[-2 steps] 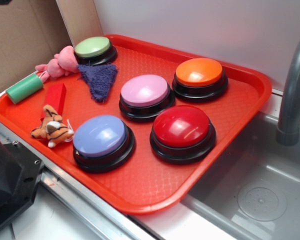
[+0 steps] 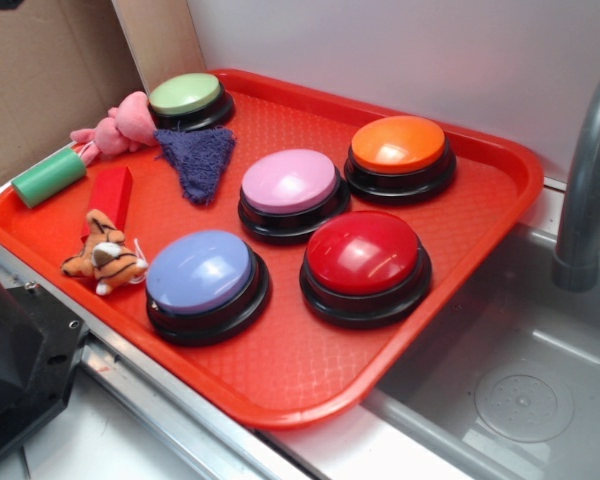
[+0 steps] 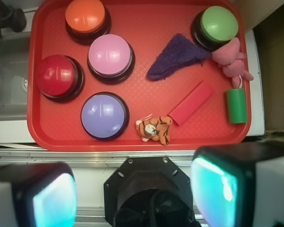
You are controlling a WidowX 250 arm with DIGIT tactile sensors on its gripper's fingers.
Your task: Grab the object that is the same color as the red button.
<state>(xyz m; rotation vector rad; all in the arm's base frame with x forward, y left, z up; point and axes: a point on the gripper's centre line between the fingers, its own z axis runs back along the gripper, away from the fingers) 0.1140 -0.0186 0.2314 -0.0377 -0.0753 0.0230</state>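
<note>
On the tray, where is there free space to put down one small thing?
The tray has bare floor along its near edge, in front of the red button and the blue button. The left end is crowded: red block, tiger toy, green cylinder, purple cloth.

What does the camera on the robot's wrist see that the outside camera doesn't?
Only the wrist view shows the open gripper, its fingers glowing teal, hovering before the tray. Only the exterior view shows the grey faucet pipe from the side. Both show the red plastic tray, the small red rectangular block and the glossy red dome button.
</note>
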